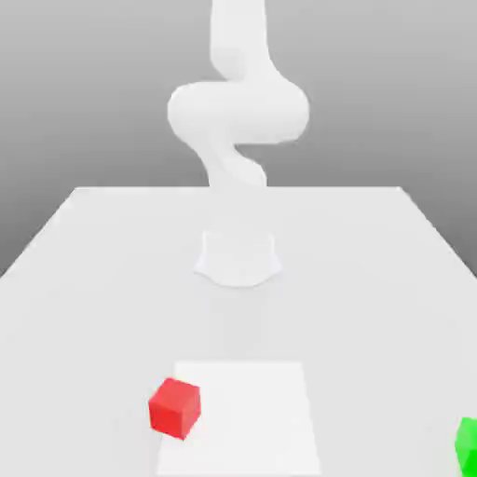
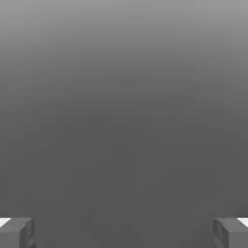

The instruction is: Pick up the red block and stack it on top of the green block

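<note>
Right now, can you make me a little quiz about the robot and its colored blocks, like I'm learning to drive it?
1. True or false: the red block already sits on the green block.
2. Which block lies nearer the exterior view's right edge? A) red B) green
3. Fill in: in the hand view, the pincer has its fingers spread ____ with nothing between them.

Key:
1. False. The two blocks rest apart on the table.
2. B.
3. Wide apart (open).
</note>
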